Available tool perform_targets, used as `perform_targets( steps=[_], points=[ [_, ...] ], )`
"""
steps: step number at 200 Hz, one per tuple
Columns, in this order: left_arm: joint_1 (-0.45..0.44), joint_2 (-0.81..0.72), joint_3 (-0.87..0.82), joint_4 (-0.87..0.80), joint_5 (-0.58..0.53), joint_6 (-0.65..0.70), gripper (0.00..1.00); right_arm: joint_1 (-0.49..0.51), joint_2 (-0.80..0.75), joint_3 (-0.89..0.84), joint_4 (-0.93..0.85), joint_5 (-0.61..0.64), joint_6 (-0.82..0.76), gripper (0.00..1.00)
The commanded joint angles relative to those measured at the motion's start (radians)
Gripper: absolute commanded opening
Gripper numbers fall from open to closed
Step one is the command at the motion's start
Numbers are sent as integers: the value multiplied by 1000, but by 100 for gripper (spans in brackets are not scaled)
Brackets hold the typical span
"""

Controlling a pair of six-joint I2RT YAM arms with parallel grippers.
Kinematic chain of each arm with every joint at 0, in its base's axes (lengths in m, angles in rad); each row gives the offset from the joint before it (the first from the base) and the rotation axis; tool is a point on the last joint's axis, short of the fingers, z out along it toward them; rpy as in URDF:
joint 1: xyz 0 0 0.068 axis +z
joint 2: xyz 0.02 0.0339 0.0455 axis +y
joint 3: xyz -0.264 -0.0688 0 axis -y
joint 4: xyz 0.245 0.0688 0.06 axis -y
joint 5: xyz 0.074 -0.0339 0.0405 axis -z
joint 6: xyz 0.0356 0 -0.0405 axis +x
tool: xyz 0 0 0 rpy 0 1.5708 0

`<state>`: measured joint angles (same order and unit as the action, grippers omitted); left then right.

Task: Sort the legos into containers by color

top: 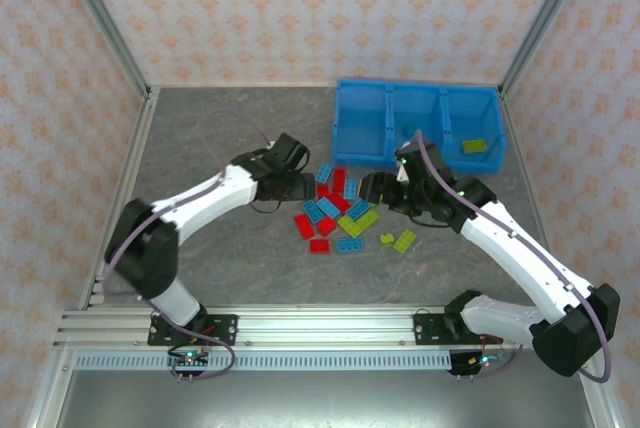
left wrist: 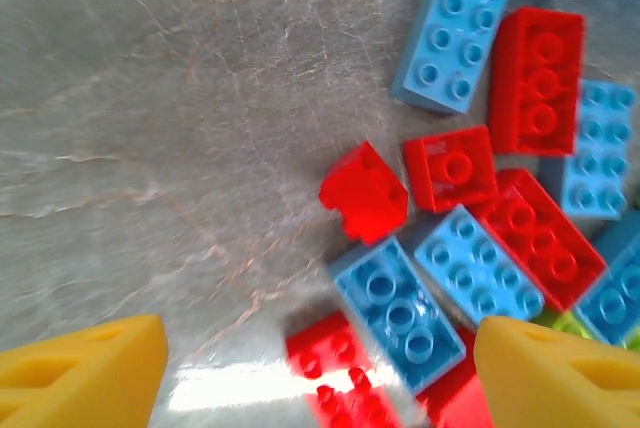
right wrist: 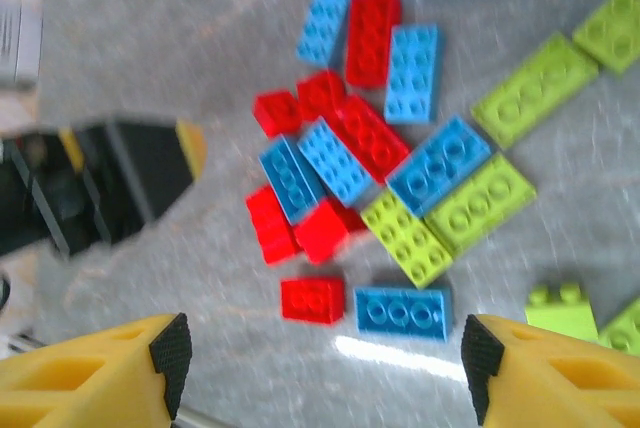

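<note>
Two grippers are held low over the grey table, either side of the legos heaped at its middle. The left gripper is spread open, nothing grasped, with red and blue legos lying just beyond its yellow fingertips. The right gripper is likewise opened wide and empty. Bare table is found on the left side. Farther back, the blue bin is set near the far right corner, one green brick lying in its right compartment.

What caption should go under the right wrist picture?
Open right pincer hovers over red, blue and green legos scattered on the grey table.
</note>
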<state>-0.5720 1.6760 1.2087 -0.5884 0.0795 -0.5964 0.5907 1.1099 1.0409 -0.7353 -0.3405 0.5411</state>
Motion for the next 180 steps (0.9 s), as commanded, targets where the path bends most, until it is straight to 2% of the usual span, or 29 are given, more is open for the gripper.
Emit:
perform_targets(
  steps=[1, 30, 65, 112, 150, 180],
  points=[
    [15, 90, 53, 63, 27, -119, 79, 23, -8, -19, -103, 79, 50, 74],
    [31, 194, 83, 136, 59, -187, 71, 23, -30, -40, -88, 93, 64, 74],
    [47, 248, 82, 187, 82, -215, 62, 24, -27, -32, -102, 110, 62, 74],
    [57, 292, 51, 217, 142, -231, 37, 24, -25, -39, -92, 117, 85, 74],
    [60, 240, 32, 193, 157, -231, 25, 25, -24, -28, -89, 135, 91, 74],
    [47, 74, 54, 143, 123, -201, 18, 24, -21, -12, -94, 159, 92, 74]
  ],
)
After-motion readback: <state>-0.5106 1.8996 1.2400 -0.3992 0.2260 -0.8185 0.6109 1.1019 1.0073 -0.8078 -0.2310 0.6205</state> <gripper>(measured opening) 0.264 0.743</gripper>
